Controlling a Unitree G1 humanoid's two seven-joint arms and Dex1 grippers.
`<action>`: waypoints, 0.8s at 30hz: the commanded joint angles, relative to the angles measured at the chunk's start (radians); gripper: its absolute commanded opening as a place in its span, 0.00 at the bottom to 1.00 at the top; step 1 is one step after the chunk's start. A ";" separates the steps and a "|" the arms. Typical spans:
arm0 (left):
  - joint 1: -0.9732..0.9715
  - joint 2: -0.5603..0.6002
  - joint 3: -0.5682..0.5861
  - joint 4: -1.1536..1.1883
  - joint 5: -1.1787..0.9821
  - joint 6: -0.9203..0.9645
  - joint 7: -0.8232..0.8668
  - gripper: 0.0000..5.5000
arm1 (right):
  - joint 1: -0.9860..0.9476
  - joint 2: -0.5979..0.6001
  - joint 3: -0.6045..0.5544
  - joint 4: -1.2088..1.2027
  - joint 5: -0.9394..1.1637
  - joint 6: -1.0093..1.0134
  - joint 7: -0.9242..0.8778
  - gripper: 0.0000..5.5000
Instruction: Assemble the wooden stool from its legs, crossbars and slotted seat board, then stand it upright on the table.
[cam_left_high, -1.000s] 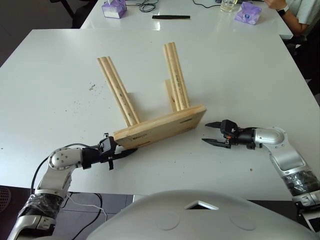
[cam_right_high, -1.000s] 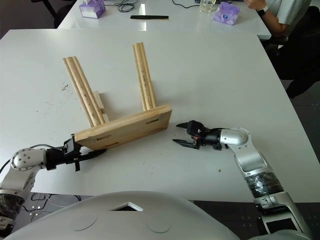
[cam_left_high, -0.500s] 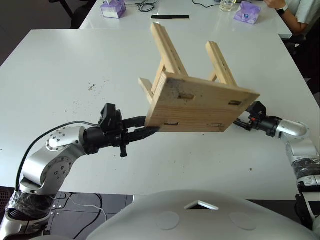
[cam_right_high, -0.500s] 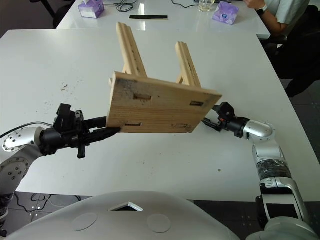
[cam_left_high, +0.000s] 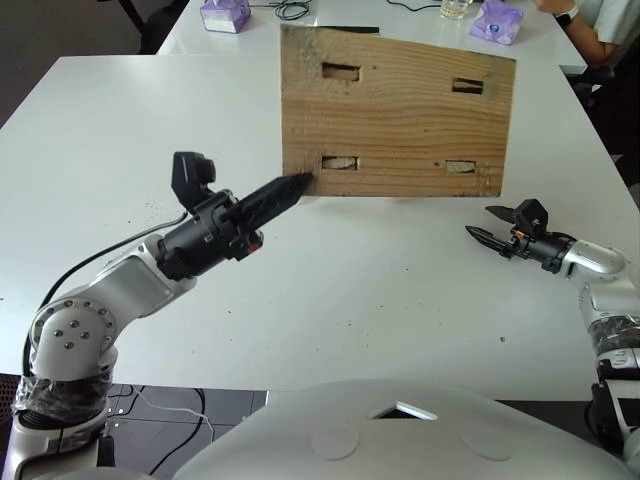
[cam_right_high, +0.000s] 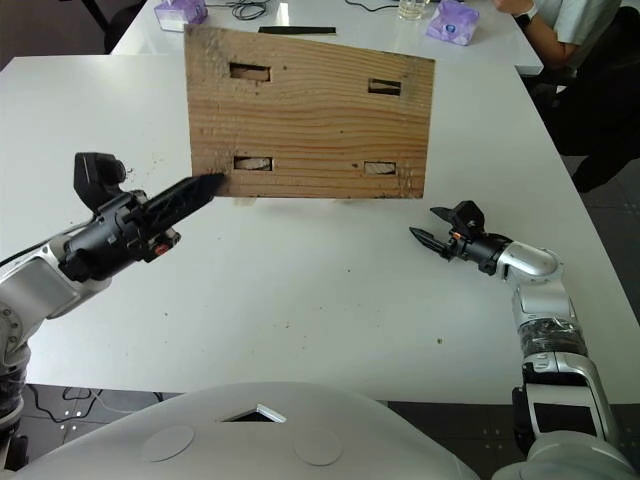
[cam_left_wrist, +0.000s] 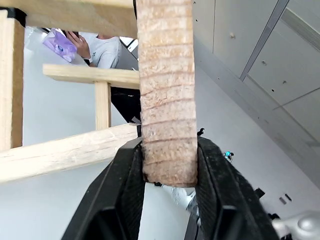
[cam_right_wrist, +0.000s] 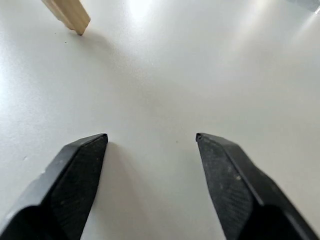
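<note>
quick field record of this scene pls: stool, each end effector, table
stool: assembled light wooden stool, its slotted seat board facing the head camera, four slots visible
left end effector: shut on the seat board's left edge, near the lower corner
right end effector: open, apart from the stool, low over the white table
light wooden leg: tip close to the table, contact unclear
upright on table: cannot confirm

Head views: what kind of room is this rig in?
Probably an office or meeting room: a large white table as the work surface, and a second table behind it carrying a purple tissue box and loose cables.
</note>
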 joint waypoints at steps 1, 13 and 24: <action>-0.136 -0.156 0.008 -0.066 -0.068 -0.127 0.244 0.23 | 0.062 0.020 0.005 -0.025 -0.017 0.046 -0.008 0.59; 0.031 -0.211 0.030 -0.031 -0.067 -0.207 0.767 0.24 | 0.148 0.027 -0.032 -0.122 -0.009 0.079 -0.032 0.59; 0.034 -0.119 -0.064 0.123 0.067 -0.159 0.898 0.38 | 0.151 0.041 -0.005 -0.124 -0.033 0.076 -0.043 0.59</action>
